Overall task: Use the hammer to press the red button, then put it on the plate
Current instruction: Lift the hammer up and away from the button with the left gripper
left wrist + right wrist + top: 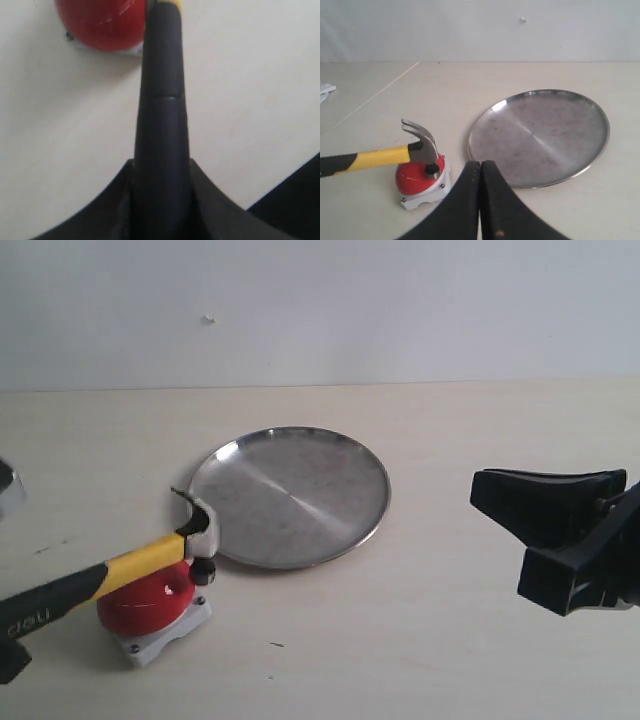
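The hammer (150, 555) has a black and yellow handle and a steel claw head. Its striking face sits down on the red button (145, 608), a red dome on a light-grey square base, near the dome's edge. My left gripper (161, 172) is shut on the black end of the hammer handle (161, 95), with the red button (102, 22) just beyond it. The steel plate (300, 490) lies empty right behind the button. My right gripper (490, 492) hovers to the right of the plate, shut and holding nothing. In its wrist view, the right gripper (481, 166) faces the hammer head (422, 145), the button (412, 180) and the plate (540, 132).
The pale tabletop (420, 640) meets a white wall at the back. A small white object (326, 90) lies at the table's far side in the right wrist view. A shiny part (8, 490) shows at the exterior view's left edge.
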